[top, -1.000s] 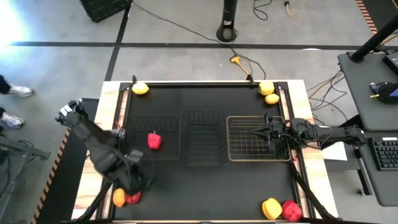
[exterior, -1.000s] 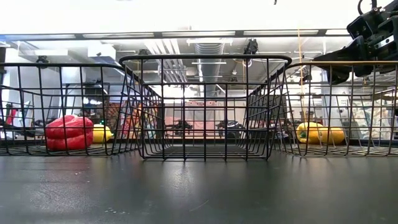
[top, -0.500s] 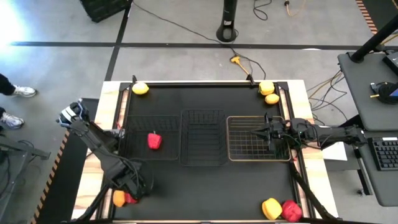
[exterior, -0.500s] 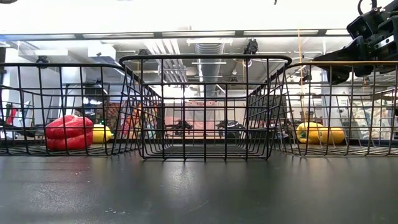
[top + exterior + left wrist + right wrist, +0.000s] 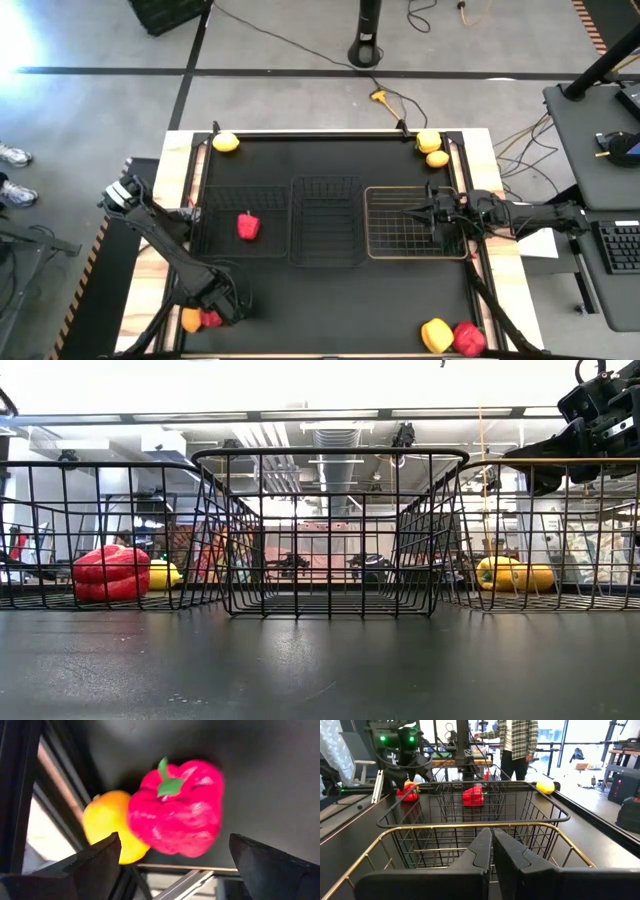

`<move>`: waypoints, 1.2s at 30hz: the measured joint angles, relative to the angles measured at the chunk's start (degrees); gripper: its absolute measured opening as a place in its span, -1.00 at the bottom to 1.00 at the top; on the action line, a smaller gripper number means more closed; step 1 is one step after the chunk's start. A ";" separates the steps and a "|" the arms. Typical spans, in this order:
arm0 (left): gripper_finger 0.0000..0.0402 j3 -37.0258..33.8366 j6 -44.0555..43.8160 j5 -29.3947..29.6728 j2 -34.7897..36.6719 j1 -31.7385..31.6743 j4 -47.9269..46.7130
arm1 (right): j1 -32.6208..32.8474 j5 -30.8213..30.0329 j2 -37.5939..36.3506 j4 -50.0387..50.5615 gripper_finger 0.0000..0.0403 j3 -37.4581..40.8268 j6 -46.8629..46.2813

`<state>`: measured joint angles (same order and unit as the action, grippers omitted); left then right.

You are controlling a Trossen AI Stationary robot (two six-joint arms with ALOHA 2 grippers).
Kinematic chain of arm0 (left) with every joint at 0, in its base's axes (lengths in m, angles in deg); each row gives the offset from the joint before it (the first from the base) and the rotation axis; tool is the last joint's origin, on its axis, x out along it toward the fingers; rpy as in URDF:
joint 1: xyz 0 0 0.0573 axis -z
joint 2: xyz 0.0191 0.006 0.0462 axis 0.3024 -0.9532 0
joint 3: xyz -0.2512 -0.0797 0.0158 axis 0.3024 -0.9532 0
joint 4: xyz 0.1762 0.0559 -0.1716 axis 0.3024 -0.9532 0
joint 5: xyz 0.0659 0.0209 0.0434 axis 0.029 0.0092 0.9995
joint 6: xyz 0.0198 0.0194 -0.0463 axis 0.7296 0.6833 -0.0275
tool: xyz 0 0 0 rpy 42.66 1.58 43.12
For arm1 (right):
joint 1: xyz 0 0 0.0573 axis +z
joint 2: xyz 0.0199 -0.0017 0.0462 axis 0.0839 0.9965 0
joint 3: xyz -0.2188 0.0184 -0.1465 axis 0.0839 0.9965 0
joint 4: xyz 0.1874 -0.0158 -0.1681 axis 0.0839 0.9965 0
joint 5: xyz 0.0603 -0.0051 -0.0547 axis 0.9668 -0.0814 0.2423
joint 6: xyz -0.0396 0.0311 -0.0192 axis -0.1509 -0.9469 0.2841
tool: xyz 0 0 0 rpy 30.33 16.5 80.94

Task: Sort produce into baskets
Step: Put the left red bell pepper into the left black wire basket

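My left gripper point(image 5: 222, 303) is open above the table's near left corner. Its fingers stand on either side of a red bell pepper point(image 5: 175, 812) without touching it. The pepper lies on its side, and an orange lemon-like fruit point(image 5: 110, 827) lies against it. My right gripper point(image 5: 425, 212) is shut and empty above the pale wire basket point(image 5: 400, 245). Another red pepper point(image 5: 248, 226) lies in the left black basket point(image 5: 215, 250). The narrower black basket point(image 5: 327, 255) stands in the middle.
A lemon-like fruit point(image 5: 226, 142) lies at the far left corner. A yellow pepper point(image 5: 428, 141) and a lemon-like fruit point(image 5: 437, 158) lie at the far right. A yellow pepper point(image 5: 435, 334) and a red pepper point(image 5: 468, 338) lie at the near right. A person point(image 5: 517, 740) stands beyond the table.
My left gripper has moved to the right, above the red pepper and orange fruit in the near left corner.
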<state>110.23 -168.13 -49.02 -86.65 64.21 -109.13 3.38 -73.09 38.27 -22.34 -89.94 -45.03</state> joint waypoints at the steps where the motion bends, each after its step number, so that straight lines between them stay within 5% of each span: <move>1: 0.75 -0.13 0.11 -0.53 -0.33 0.00 0.06 | 0.00 -0.01 -0.02 0.01 -0.95 0.02 0.00; 11: 0.75 -1.84 1.15 -0.02 -2.90 -0.13 2.84 | 0.00 0.00 -0.02 -0.01 -0.95 0.00 0.00; 19: 0.75 -9.49 -2.09 3.07 -3.01 -0.17 18.79 | 0.00 0.00 -0.02 0.01 -0.95 0.02 0.00; 27: 0.75 -9.20 -1.85 4.64 -3.01 -0.24 19.49 | 0.00 0.00 -0.02 0.01 -0.95 0.02 0.02; 36: 0.51 -7.96 0.34 2.15 -3.01 -0.24 20.54 | 0.00 0.00 0.00 0.01 -0.95 0.02 0.00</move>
<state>102.27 -167.80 -46.88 -89.65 63.97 -88.59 3.38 -73.09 38.27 -22.33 -89.92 -45.03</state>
